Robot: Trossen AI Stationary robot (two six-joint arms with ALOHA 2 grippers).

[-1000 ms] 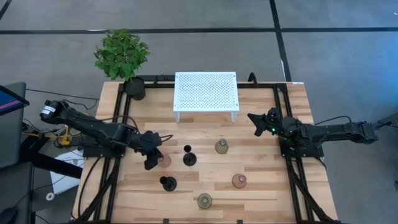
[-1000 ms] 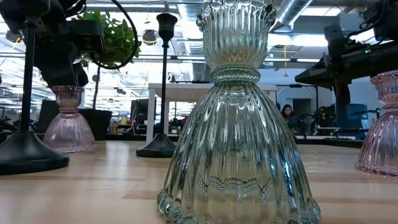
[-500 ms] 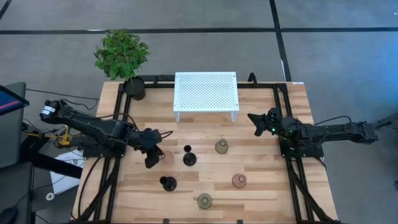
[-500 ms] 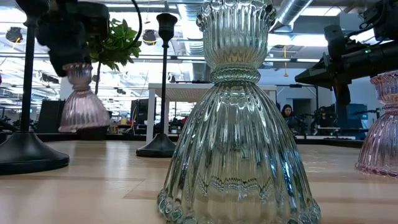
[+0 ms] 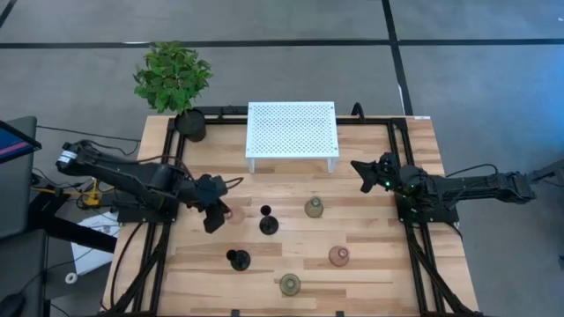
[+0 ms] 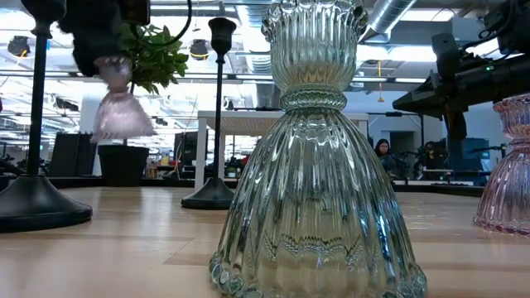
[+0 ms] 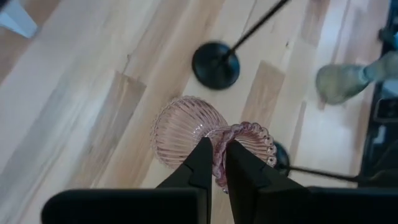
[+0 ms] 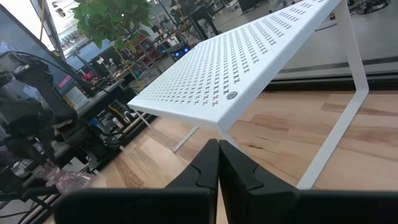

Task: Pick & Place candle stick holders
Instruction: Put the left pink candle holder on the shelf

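I have the left gripper (image 5: pixel 214 214) clamped on the rim of a pink holder (image 7: pixel 186 129), and the low view shows that holder (image 6: pixel 121 106) hanging clear of the table (image 5: pixel 370 264), tilted under the fingers. From the wrist camera the fingertips (image 7: pixel 205 163) pinch only the scalloped lip, with the bulb swinging out to one side, so I judge this grip thin and the glass likely slick. I want slow, smooth travel with no sudden wrist turns, or the bulb may pivot and slip.

I judge the white perforated shelf (image 5: pixel 292 129), at about one o'clock from my gripper, to be the likely drop spot, though nothing shown confirms it. The lift needs enough height to clear the shelf edge before I cross over it. One black holder (image 5: pixel 267 223) stands just beside my gripper at three o'clock, and its thin stem is the thing I would most easily clip, so I plan to rise first and travel second. The other black holder (image 5: pixel 237 259) sits at five o'clock, an olive one (image 5: pixel 314 208) farther at three o'clock, the second pink one (image 5: pixel 339 256) and the second olive one (image 5: pixel 289 284) toward the near edge.

The right gripper (image 5: pixel 367 173) waits at the table's right side, fingers pressed together on nothing.
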